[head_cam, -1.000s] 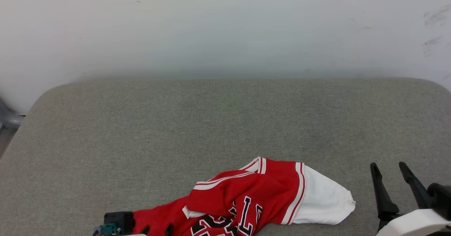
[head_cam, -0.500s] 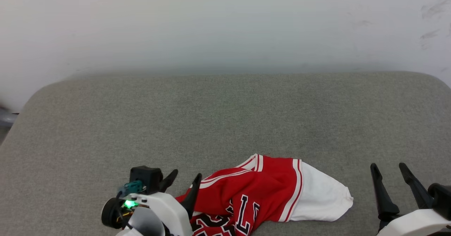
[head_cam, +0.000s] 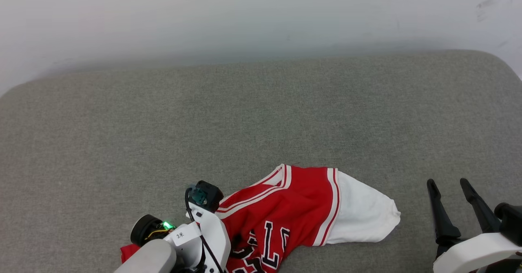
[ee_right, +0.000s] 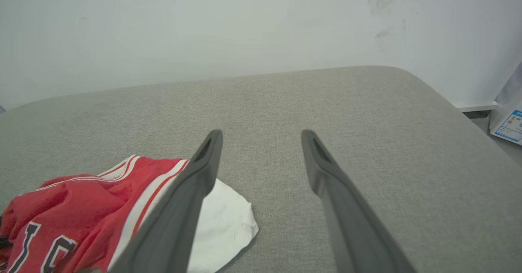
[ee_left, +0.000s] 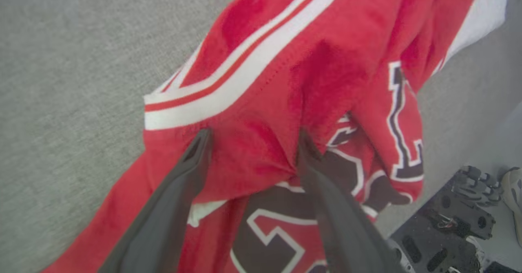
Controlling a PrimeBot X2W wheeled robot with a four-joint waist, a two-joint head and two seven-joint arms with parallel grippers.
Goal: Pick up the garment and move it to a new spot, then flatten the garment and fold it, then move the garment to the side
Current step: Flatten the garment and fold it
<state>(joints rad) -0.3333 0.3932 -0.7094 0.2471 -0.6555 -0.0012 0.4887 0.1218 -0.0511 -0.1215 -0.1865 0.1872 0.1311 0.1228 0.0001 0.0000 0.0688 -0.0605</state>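
**left fingers planted in the bunched jersey, right gripper spread beside it**

the garment (head_cam: 285,216) lies crumpled at the near edge of the grey padded surface (head_cam: 261,114), about midway across its width. part of it runs under the left arm's wrist (head_cam: 204,232). it is red, with red-and-white striped trim (head_cam: 331,203) and one white sleeve (head_cam: 361,216) laid out flat toward the robot's right. black, white-outlined lettering (head_cam: 269,244) shows on the rumpled front, cut off by the bottom of the head view.

in the left wrist view the left gripper (ee_left: 253,140) is spread wide, and both dark fingers (ee_left: 171,208) point down into the red cloth. the tips touch the fabric and a hump of it swells up between them, but the jaws have not pinched it. past the near edge of the surface, at the lower right of that view, sits a dark plate (ee_left: 456,224) with holes in it.

the right gripper (head_cam: 445,182) is at the lower right of the head view, near the sleeve's end but apart from it. its fingers are spread with nothing between them. seen from its own wrist, it points across bare padding toward the pale wall (ee_right: 204,28). the jersey lies to the left of it there, and the sleeve's end passes partly behind the left-hand finger. this gripper hovers clear of the padding.
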